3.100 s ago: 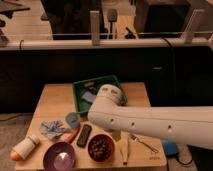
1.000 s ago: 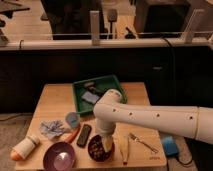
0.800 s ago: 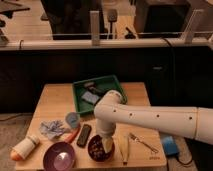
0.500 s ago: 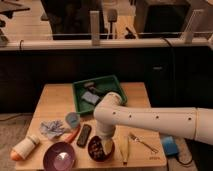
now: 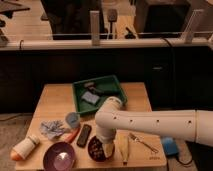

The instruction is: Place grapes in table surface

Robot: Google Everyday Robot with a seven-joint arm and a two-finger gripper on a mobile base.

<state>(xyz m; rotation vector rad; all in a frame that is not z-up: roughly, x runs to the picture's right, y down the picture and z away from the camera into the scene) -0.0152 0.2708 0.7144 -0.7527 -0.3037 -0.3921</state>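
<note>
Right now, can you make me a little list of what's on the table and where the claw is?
table: light wooden top
claw: low over the dark bowl near the front edge
grapes: dark reddish lump in that bowl, under the claw
green tray: at the back, small things inside
purple bowl: at the front, left of the dark bowl
grapes on table: not yet

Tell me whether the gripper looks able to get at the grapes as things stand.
Probably yes: the gripper sits directly above the grapes in their dark bowl near the front of the table surface, with nothing visible between them.
</note>
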